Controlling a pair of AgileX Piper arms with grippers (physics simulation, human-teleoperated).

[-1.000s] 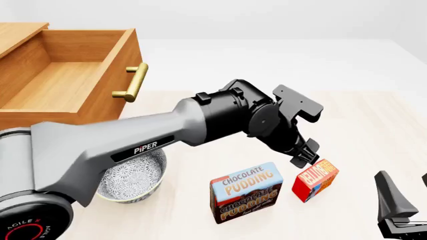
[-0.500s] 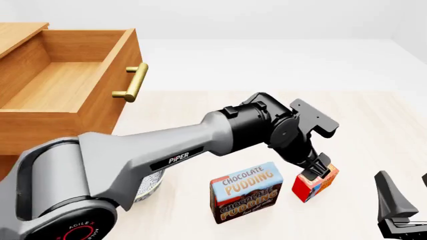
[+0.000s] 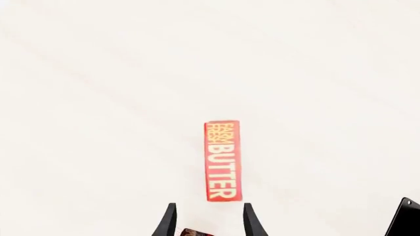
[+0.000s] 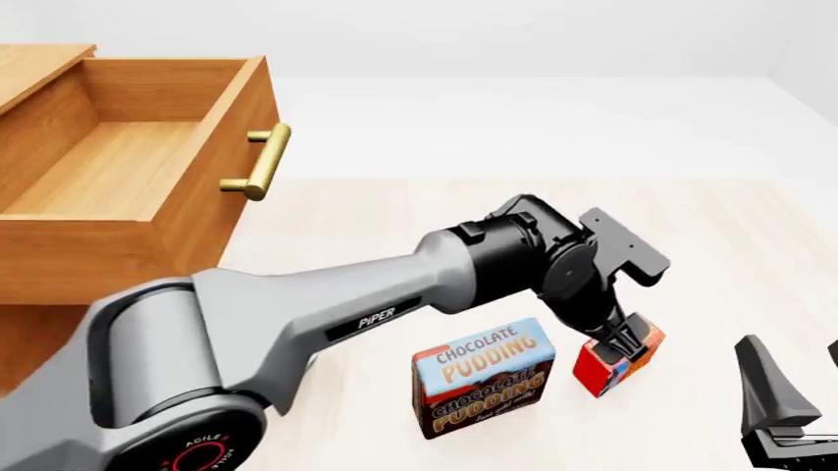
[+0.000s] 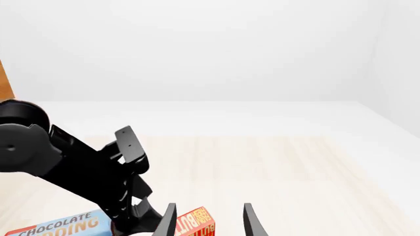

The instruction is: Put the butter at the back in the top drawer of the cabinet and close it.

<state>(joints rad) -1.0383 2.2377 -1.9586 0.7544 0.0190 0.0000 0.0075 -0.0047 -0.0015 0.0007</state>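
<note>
1. Your left gripper [image 4: 619, 341] is right down on the butter [image 4: 621, 361] in the front view, its black fingers reaching onto the box's upper edge. From the left wrist camera the two fingertips [image 3: 169, 222] stand apart with the butter's long red side straight ahead of the gap, so the jaws are parted and not clamped on it; whether a pad is touching the box, you cannot tell.
2. Your butter stands on the table [image 4: 733, 255] just right of the Chocolate Pudding box [image 4: 485, 377], near it but apart. It is a small red box, with "BUTTER" in white and smaller orange lettering above it on the narrow side the left wrist shows [image 3: 222, 161]. Its top is partly covered by the gripper in the front view.
3. Your right gripper [image 4: 782, 412] sits at the lower right corner of the front view, cut off by the frame. In its own wrist view the two fingertips [image 5: 251, 221] are apart with nothing between them, and the butter [image 5: 196, 223] and the left arm's wrist [image 5: 98, 177] lie ahead.
4. Far left, the top drawer [image 4: 171, 147] of the cabinet [image 4: 39, 59] stands pulled out, its brass handle [image 4: 259, 162] facing the table and its wooden floor bare where you can see it.
5. Your left arm hides much of the table beside the cabinet.
</note>
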